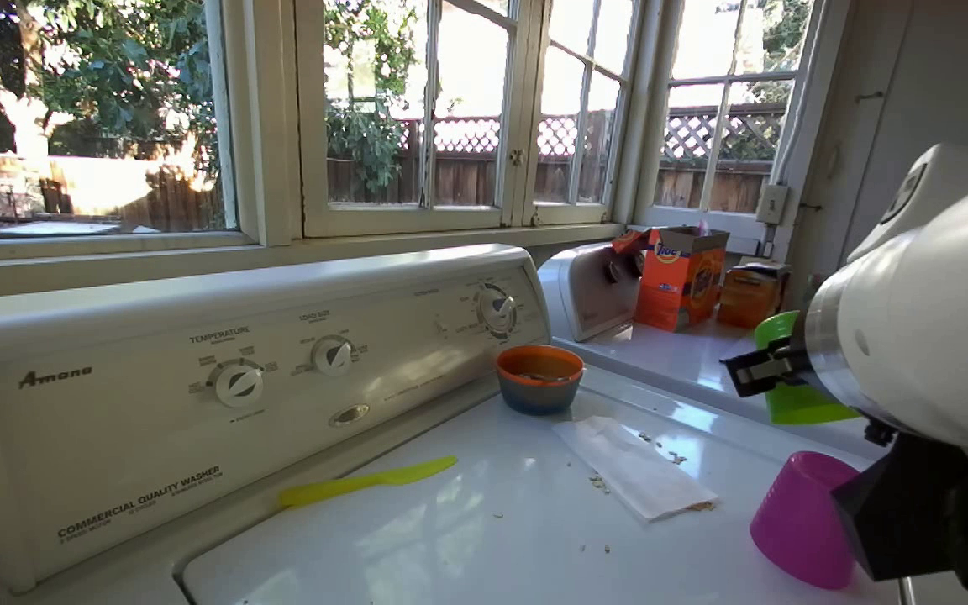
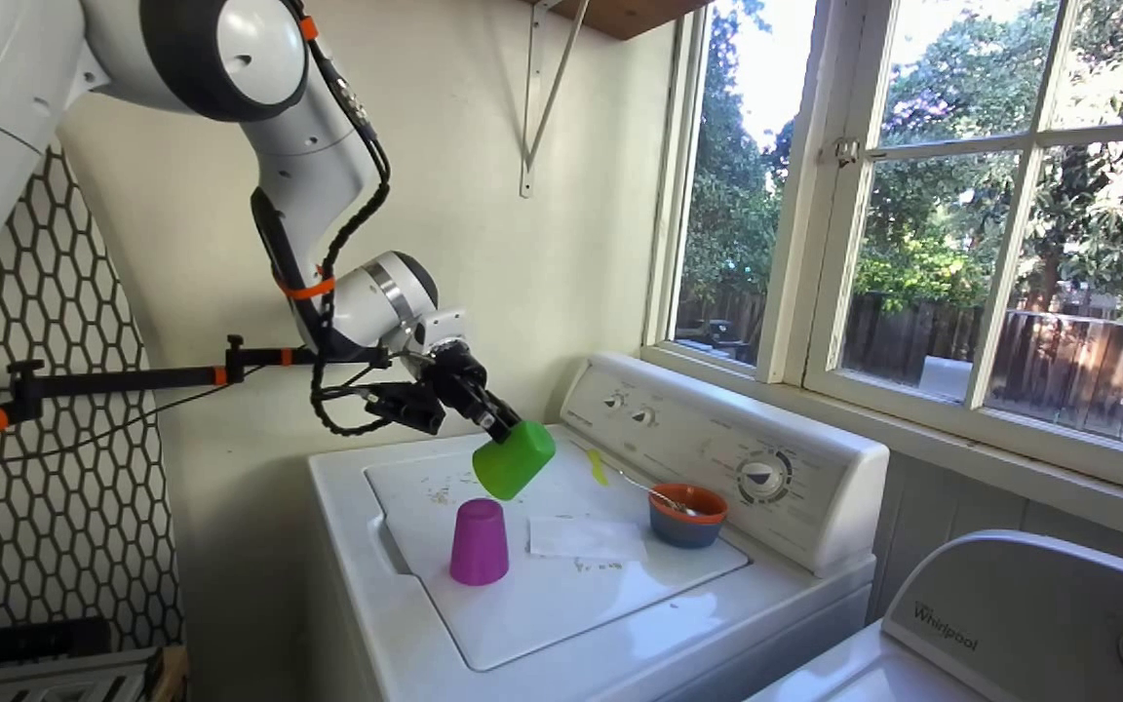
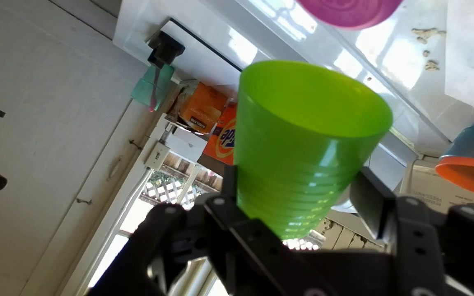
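Over the washer lid, our jaws clamp the green cup, tilted, near the upside-down pink cup; we'd go slow, squeeze lightly (likely thin plastic), rim clear of its neighbour.

In an exterior view, lower centre, magenta cup obstructs below green cup; passage lies over paper, left of bowl.

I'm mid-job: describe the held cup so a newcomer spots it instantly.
Find the white washer marked Amana. Above it, the robot's fingers grip a tilted green cup. Unlike the upside-down purple cup standing on the washer's lid, this one is bright green and held in the air.
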Controlling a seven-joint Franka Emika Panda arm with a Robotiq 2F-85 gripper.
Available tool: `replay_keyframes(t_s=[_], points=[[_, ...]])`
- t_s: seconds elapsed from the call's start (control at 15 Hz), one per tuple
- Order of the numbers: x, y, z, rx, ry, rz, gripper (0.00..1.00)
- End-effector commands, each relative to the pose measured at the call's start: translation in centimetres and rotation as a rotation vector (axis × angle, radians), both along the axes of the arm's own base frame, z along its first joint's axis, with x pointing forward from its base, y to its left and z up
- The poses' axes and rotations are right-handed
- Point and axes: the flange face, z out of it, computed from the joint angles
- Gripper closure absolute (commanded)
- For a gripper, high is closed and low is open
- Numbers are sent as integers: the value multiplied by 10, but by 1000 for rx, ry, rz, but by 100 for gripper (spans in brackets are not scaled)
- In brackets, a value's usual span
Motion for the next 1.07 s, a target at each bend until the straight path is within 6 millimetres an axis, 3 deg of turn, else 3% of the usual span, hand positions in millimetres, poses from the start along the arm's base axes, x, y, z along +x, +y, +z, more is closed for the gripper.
replay_keyframes(t_s=[0.0,1.0], points=[[-13,1,-6,-29,-38,-5,55],[-23,-8,-32,-31,-105,-66,55]])
